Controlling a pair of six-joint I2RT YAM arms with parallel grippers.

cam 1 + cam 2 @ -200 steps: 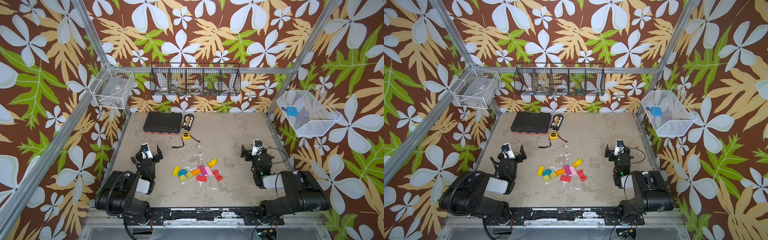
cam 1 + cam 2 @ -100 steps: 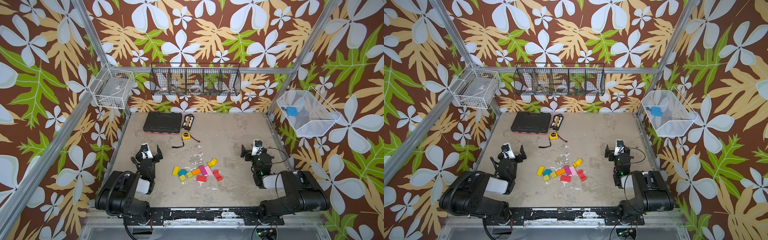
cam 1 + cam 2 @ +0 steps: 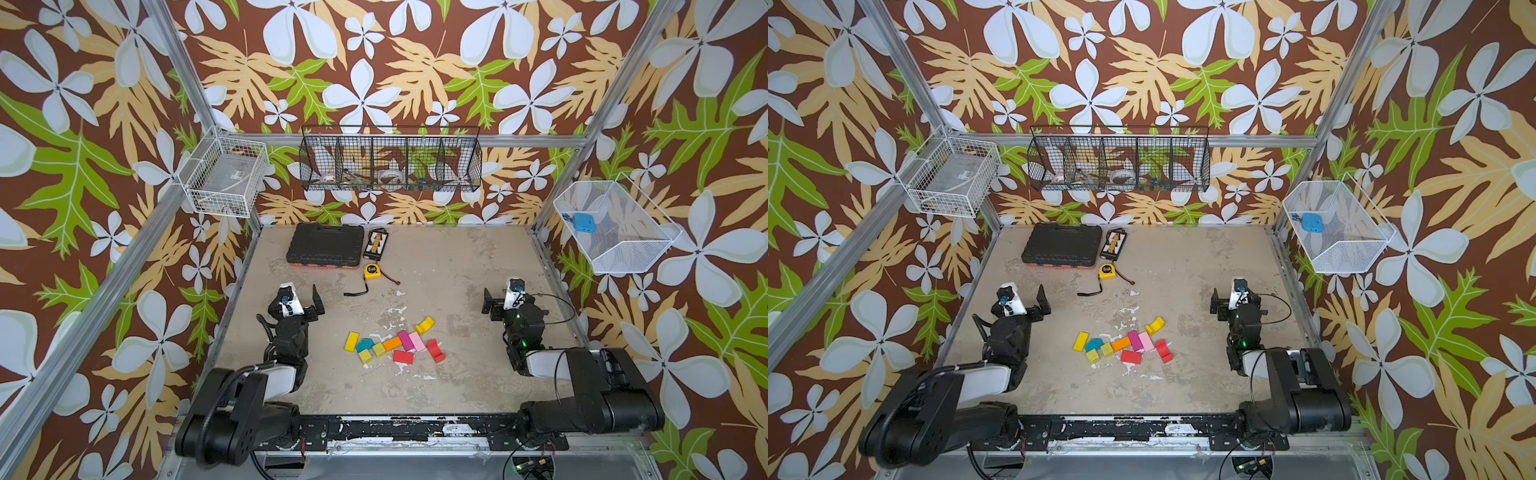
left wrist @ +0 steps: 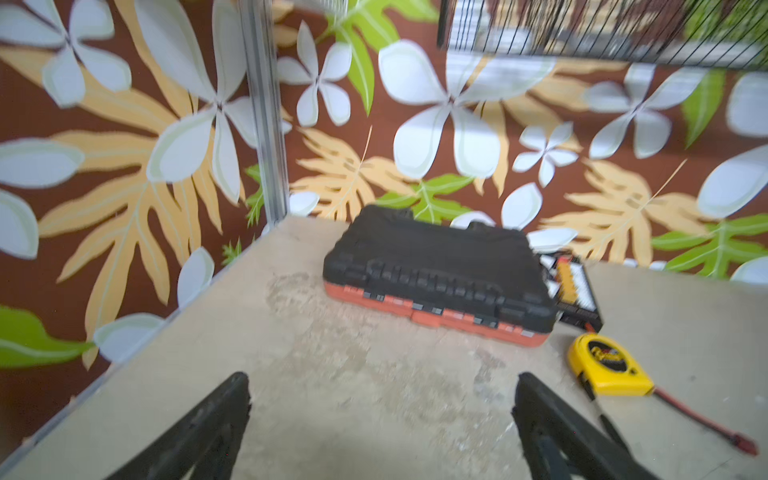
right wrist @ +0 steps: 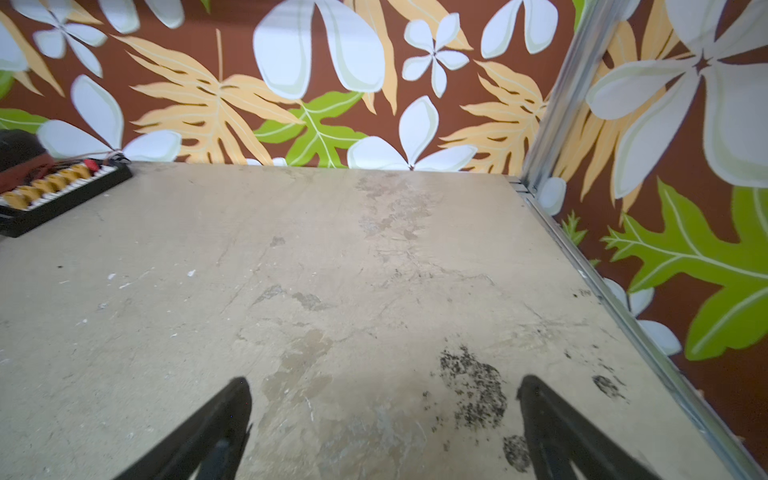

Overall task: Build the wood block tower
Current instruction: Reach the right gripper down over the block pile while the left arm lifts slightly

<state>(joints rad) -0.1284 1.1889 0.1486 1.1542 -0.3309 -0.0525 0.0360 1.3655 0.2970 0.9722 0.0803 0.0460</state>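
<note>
Painted wood blocks [image 3: 405,340] lie around the worktop's [image 3: 457,266] middle, between left claw [image 4: 382,379] and right claw [image 5: 384,380]; both gape empty.

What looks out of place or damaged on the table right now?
Nothing looks spilled or broken. The wood blocks lie loose in a jumble at mid-table, none stacked. The table is worn, with white chipped patches just beyond the blocks. The yellow tape measure sits by the tool case with its black strap trailing.
</note>
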